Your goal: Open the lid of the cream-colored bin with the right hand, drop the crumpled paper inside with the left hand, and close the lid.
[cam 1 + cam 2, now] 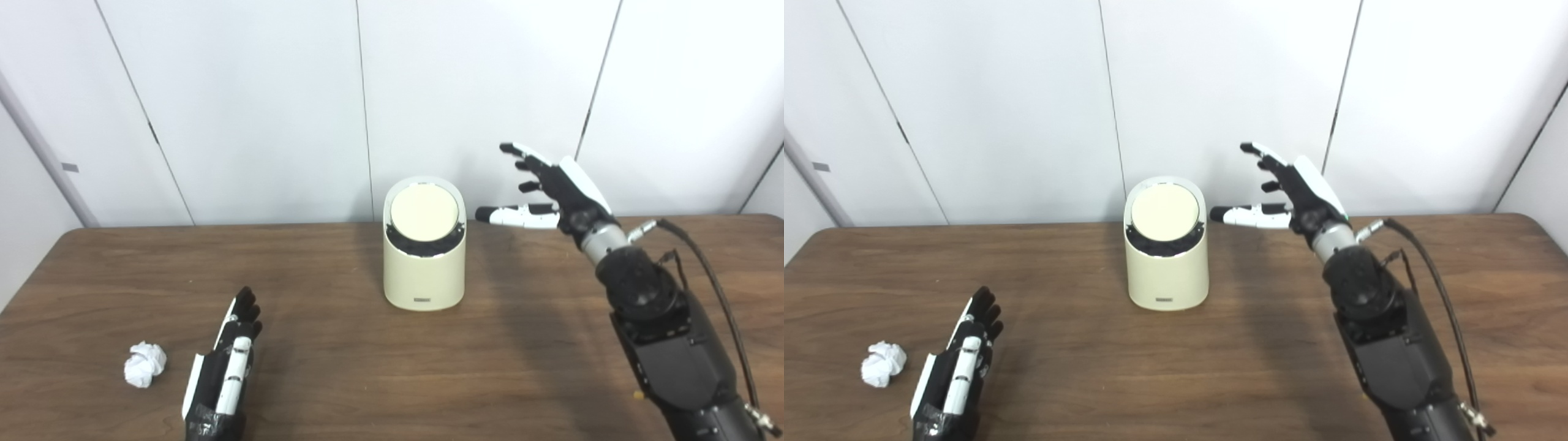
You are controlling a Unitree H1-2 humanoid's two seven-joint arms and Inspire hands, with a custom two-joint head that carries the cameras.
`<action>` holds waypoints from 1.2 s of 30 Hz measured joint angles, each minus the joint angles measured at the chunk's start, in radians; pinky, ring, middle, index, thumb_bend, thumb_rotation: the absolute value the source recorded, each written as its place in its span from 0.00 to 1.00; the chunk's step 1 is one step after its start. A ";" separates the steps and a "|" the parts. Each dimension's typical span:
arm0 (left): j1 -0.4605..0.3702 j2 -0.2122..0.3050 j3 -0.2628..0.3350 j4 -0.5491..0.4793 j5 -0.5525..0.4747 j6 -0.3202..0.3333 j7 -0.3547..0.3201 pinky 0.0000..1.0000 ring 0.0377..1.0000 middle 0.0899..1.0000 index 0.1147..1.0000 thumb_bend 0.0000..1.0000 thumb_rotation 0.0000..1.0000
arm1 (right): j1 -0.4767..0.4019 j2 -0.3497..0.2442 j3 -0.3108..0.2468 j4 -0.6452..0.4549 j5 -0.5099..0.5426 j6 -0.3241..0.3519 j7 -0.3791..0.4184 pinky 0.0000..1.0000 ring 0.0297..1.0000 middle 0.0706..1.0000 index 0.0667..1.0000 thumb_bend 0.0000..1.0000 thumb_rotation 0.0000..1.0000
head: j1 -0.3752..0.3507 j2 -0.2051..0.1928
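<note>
The right hand (554,193), fingers spread and empty, hovers just right of the bin (424,269) near the table's (490,367) far edge, thumb pointing at its closed lid (424,214).

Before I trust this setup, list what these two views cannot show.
- Inside of the bin: hidden in both views by its closed lid.
- Small label low on the bin's front: too small to read.
- Left hand: its wrist is cut off by the bottom edge.
- Right hand: palm turned away from both cameras.

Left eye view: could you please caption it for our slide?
Open right hand raised beside the closed cream bin; left hand hovers near crumpled paper.
</note>
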 measured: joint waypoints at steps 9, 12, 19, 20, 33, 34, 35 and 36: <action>-0.001 0.000 -0.003 0.000 0.000 0.000 0.000 1.00 1.00 1.00 1.00 0.31 0.76 | -0.076 -0.056 0.084 0.049 -0.064 0.017 0.078 0.76 0.88 0.92 0.90 0.86 0.46 | 0.000 0.008; 0.000 0.000 -0.003 0.000 0.002 0.000 0.000 1.00 1.00 1.00 1.00 0.32 0.75 | -0.094 -0.065 0.115 0.055 -0.100 0.032 0.100 0.77 0.87 0.90 0.89 0.88 0.48 | 0.000 0.011; -0.001 0.000 -0.004 0.000 0.004 0.000 0.001 1.00 1.00 1.00 1.00 0.33 0.73 | -0.152 -0.066 0.159 0.087 -0.148 0.042 0.140 0.80 0.89 0.91 0.89 0.89 0.47 | 0.002 0.017; -0.001 0.000 -0.005 0.000 0.005 0.000 0.001 1.00 1.00 1.00 1.00 0.33 0.74 | -0.162 -0.067 0.165 0.090 -0.153 0.048 0.150 0.80 0.89 0.91 0.89 0.89 0.46 | 0.002 0.017; -0.001 -0.002 -0.007 0.000 0.025 -0.002 0.006 1.00 1.00 1.00 1.00 0.31 0.68 | -0.243 -0.063 0.235 0.153 -0.204 0.061 0.243 0.71 0.85 0.88 0.88 0.91 0.45 | 0.003 0.023; -0.001 -0.003 -0.007 0.000 0.026 -0.005 0.008 1.00 1.00 1.00 1.00 0.30 0.68 | -0.251 -0.062 0.239 0.155 -0.212 0.065 0.252 0.73 0.86 0.89 0.88 0.91 0.45 | 0.002 0.023; -0.001 -0.004 -0.007 0.000 0.030 -0.008 0.009 1.00 1.00 1.00 1.00 0.30 0.68 | -0.257 -0.061 0.242 0.156 -0.214 0.070 0.262 0.73 0.86 0.89 0.88 0.91 0.45 | 0.002 0.025; -0.001 -0.004 -0.007 0.000 0.035 -0.010 0.009 1.00 1.00 1.00 1.00 0.30 0.68 | -0.264 -0.061 0.244 0.157 -0.216 0.072 0.276 0.76 0.88 0.90 0.88 0.90 0.45 | 0.000 0.025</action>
